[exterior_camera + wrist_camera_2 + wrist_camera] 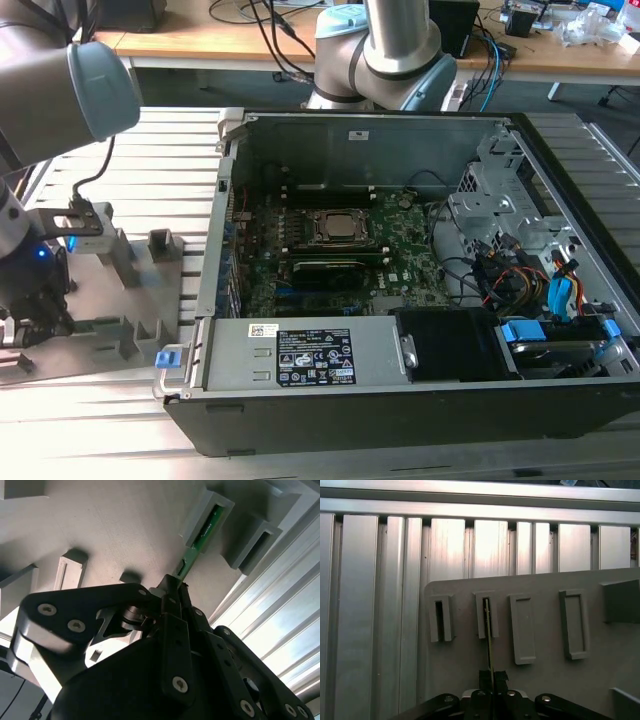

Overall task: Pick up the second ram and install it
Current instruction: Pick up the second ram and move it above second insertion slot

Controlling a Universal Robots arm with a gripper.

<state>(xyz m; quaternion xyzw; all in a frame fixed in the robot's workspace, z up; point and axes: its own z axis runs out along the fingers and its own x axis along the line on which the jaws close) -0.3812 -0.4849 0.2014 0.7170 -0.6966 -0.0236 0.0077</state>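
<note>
Green second ram (205, 530) stands half-hidden in fixture block (479, 615), end effector (492, 677) gripping.

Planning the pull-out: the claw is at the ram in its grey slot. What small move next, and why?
Probably draw it straight out along the slot. The claw looks shut on the second ram, whose far end sits in the grey fixture block; tilting might bind it.

Exterior view's left: fixture plate (135, 300) on slatted table (170, 160) | right: computer case (400, 415) | second ram (489, 630) stands in fixture block (481, 615) — gripper (490, 674) clamps its end.
</note>
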